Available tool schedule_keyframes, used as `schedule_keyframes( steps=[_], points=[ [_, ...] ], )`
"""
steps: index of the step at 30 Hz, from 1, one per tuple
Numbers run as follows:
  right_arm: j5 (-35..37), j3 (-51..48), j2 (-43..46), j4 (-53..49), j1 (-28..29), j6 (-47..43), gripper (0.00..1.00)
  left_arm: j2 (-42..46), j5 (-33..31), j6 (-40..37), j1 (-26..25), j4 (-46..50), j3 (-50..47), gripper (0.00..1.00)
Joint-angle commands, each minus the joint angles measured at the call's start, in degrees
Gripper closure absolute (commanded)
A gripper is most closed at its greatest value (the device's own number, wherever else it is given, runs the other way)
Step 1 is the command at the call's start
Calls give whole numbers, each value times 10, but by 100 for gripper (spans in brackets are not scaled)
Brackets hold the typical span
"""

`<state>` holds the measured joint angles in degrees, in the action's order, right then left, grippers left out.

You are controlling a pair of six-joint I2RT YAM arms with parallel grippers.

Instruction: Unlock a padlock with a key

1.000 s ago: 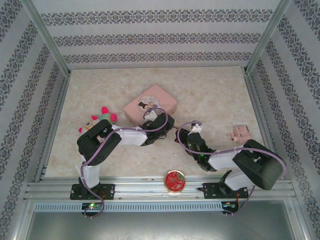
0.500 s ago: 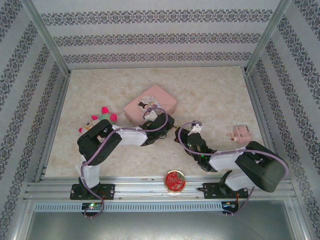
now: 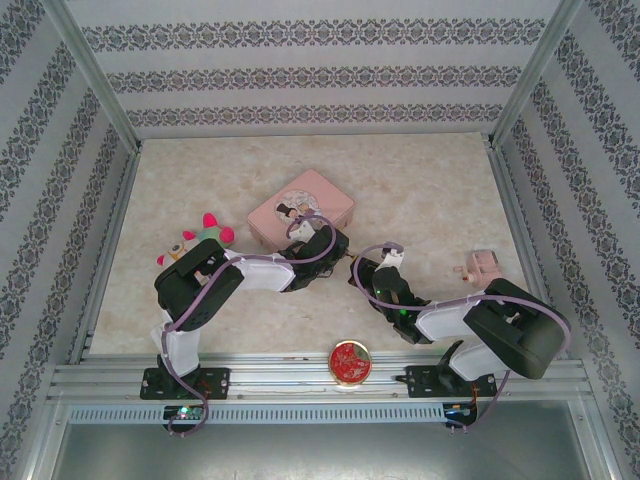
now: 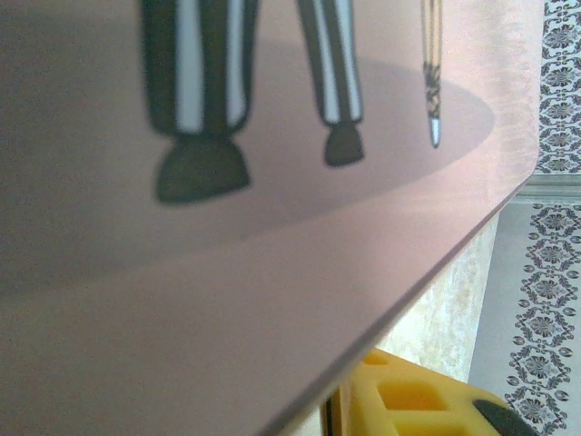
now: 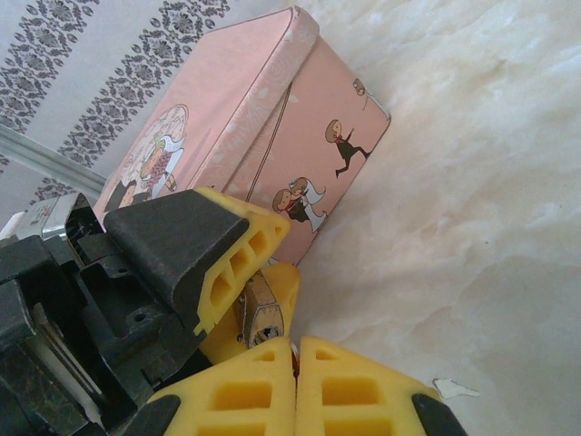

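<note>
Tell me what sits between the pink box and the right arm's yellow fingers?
The left gripper, pinching the small brass padlock, sits between the pink box and the right gripper; the right wrist view shows it.

The tin box (image 3: 301,210) sits mid-table (image 3: 420,180), the stuffed toy (image 3: 205,232) to its left, a small figure (image 3: 480,266) well off to its right, the round tin (image 3: 350,361) at the near edge, and the padlock (image 5: 261,313) just before the box
</note>
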<state>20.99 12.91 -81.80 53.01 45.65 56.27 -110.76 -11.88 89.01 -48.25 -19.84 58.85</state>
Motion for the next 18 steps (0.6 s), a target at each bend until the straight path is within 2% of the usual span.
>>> schedule_keyframes(
  steps=[1,10,18],
  points=[
    [18,3,-9,18,5,5,100,-38,102,135,1,-63,-13,100],
    [12,11,-41,51,4,8,100,-41,104,137,1,-65,-14,100],
    [11,7,-33,64,4,5,100,-43,103,139,1,-68,-15,100]
  ],
)
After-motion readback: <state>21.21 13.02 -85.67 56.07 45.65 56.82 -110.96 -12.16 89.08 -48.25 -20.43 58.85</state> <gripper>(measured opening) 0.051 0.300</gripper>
